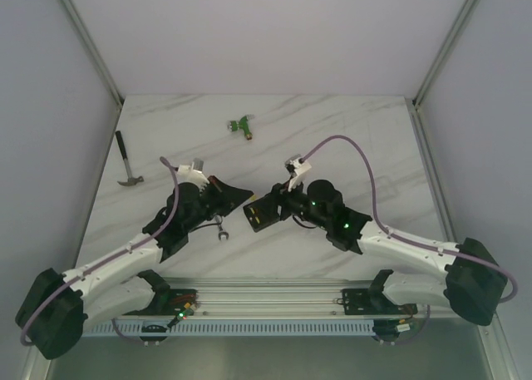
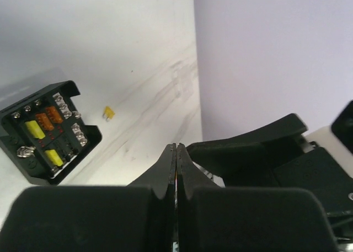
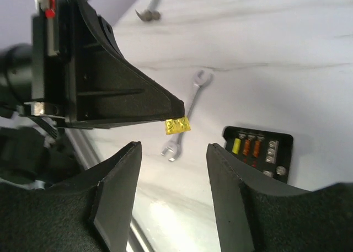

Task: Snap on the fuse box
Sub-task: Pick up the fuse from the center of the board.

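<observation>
Black fuse box point(image 3: 258, 151), outside open right jaws

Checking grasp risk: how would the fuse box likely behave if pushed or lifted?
The fuse box looks like rigid, low, square plastic, so it probably slides on the smooth table rather than tipping. Its fuses sit uncovered, so it is possibly fragile there.
</observation>
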`<move>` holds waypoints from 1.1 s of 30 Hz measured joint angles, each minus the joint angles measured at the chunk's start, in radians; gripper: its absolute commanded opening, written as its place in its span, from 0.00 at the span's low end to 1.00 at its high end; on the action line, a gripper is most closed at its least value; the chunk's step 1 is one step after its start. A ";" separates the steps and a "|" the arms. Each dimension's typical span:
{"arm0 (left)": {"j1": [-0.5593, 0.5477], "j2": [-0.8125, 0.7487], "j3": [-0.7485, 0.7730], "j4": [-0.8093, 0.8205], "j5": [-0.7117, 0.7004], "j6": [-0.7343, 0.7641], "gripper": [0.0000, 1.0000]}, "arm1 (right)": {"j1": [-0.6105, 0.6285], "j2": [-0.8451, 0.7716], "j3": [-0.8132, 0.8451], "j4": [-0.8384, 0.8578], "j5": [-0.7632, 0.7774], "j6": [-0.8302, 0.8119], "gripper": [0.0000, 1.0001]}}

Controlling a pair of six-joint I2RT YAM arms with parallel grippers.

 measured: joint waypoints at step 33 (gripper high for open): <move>-0.224 -0.114 -0.120 0.362 -0.317 -0.227 0.00 | -0.008 -0.044 -0.229 0.595 0.053 0.564 0.27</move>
